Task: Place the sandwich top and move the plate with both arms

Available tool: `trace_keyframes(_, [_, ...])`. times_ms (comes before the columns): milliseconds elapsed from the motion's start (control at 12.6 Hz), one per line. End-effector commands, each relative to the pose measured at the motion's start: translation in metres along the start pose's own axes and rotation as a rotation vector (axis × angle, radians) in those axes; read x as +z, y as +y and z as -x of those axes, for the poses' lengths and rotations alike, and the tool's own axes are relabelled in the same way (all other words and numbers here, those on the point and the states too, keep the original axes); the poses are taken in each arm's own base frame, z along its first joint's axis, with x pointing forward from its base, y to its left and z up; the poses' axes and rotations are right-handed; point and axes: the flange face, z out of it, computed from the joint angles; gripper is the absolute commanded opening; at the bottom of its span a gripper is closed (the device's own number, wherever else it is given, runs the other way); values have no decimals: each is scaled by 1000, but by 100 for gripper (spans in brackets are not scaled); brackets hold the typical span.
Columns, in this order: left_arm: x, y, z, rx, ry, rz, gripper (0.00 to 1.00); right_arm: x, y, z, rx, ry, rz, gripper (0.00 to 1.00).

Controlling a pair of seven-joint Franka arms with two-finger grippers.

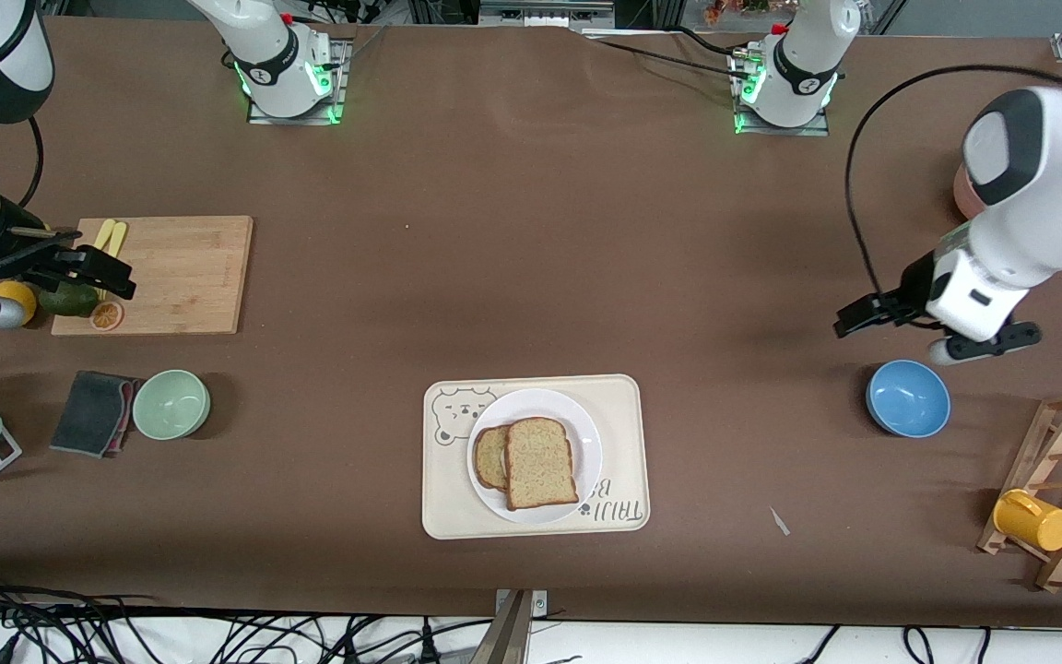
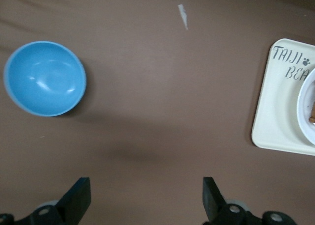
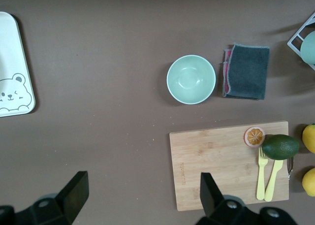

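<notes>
The sandwich top (image 1: 542,464), a plain tan slice with brown crust, lies on the white plate (image 1: 588,433), partly over a second slice (image 1: 489,458). The plate sits on a cream bear-print tray (image 1: 453,503). My left gripper (image 1: 863,318) hangs open over bare table beside a blue bowl (image 1: 907,398), nothing between its fingers (image 2: 78,198). My right gripper (image 1: 112,277) hangs open over the end of a wooden cutting board (image 1: 185,272), also empty. The left wrist view shows the tray corner (image 2: 278,116) and plate rim (image 2: 306,107); the right wrist view shows the tray's bear corner (image 3: 12,77).
An avocado (image 3: 279,146), orange slice (image 3: 254,136) and yellow cutlery (image 3: 266,178) lie on the board. A green bowl (image 1: 171,404) and grey cloth (image 1: 93,412) sit nearer the front camera. A wooden rack with a yellow mug (image 1: 1033,519) stands at the left arm's end.
</notes>
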Motion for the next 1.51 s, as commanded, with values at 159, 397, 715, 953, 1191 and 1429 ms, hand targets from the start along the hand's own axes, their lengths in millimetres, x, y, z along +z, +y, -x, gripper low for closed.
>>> trace_keyframes(159, [-66,-7,2,23,0,-144,100,-9,2,3,9,3,11,100])
trace_keyframes(397, [-93,-12,6,21,-36,-154,100,-10,1,4,1,9,34,100])
trace_keyframes(715, [-108,-29,8,79,-38,-153,100,-7,4,2,-4,9,55,100])
trace_keyframes(953, [-113,-28,11,71,-31,-142,100,-8,10,2,-10,5,43,100])
trace_keyframes(1191, [-118,-25,14,84,-30,-140,100,-11,9,3,-25,7,39,100])
trace_keyframes(1429, [-118,-24,15,80,-30,-138,100,-16,10,8,-10,-1,35,100])
